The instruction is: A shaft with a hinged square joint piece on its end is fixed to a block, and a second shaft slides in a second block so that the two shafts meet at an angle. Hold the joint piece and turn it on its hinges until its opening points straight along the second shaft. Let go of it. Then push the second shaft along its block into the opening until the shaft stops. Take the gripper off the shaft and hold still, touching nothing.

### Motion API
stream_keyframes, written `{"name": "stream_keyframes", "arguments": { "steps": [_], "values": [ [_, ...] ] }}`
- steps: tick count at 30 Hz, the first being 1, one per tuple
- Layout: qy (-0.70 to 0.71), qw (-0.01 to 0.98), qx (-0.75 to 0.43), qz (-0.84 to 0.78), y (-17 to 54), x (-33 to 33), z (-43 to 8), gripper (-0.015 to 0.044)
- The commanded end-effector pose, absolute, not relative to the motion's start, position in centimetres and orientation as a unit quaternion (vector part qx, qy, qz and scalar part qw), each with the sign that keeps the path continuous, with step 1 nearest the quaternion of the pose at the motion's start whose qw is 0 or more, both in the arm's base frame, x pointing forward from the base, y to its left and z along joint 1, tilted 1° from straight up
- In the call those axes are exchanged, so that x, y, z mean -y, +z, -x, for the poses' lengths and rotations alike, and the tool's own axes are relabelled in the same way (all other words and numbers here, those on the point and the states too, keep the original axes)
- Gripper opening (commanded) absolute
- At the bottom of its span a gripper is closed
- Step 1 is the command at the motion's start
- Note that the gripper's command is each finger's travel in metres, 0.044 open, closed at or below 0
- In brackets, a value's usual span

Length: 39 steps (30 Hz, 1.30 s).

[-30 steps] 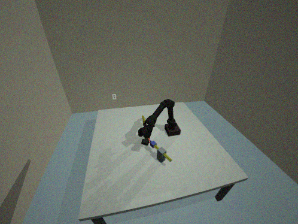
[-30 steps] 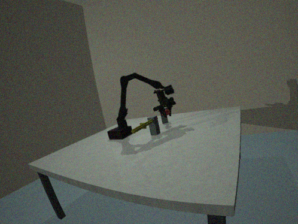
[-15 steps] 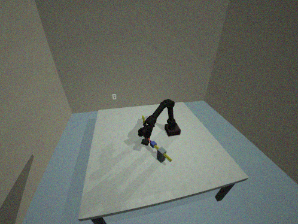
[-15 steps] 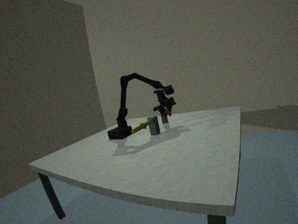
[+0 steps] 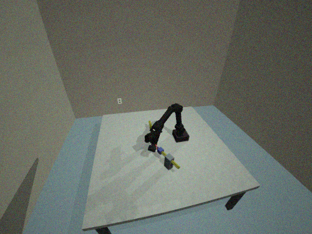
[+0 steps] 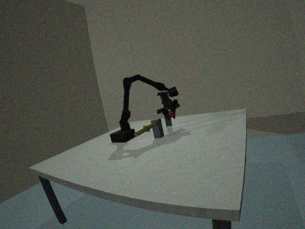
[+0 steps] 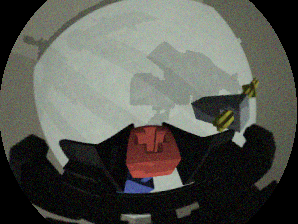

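Note:
The red joint piece (image 5: 156, 146) (image 6: 171, 114) (image 7: 153, 157) is between the fingers of my gripper (image 7: 148, 125), which is shut on it. Its notched face shows in the wrist view; whether its opening lines up with the second shaft, I cannot tell. A blue hinge part (image 5: 160, 150) (image 7: 138, 185) joins it to the yellow first shaft (image 5: 176, 164), held in a grey block (image 5: 169, 157). The yellow second shaft (image 5: 150, 124) (image 6: 141, 131) (image 7: 224, 121) runs through a dark block (image 6: 158, 130) (image 7: 218, 107), its near end apart from the joint piece in the wrist view.
The arm's base (image 5: 180, 135) (image 6: 122, 135) stands on the pale table (image 5: 194, 175) (image 6: 184, 171). The arm reaches over to the joint from above. Shadows of the arm and blocks fall across the table top.

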<state>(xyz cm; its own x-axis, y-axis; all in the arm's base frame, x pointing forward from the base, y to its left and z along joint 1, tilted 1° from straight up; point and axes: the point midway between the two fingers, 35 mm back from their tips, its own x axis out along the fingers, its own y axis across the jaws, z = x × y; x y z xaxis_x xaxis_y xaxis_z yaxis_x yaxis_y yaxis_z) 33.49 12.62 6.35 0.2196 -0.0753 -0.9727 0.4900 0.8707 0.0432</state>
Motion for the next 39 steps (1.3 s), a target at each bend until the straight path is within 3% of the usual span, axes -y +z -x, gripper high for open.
{"name": "stream_keyframes", "arguments": {
  "steps": [1,39],
  "values": [
    [-0.186,0.761,-0.596,-0.174,6.3,-12.6,-33.5,0.0000],
    [-0.364,0.623,-0.581,-0.376,5.4,-10.6,-31.7,0.0000]
  ]
}}
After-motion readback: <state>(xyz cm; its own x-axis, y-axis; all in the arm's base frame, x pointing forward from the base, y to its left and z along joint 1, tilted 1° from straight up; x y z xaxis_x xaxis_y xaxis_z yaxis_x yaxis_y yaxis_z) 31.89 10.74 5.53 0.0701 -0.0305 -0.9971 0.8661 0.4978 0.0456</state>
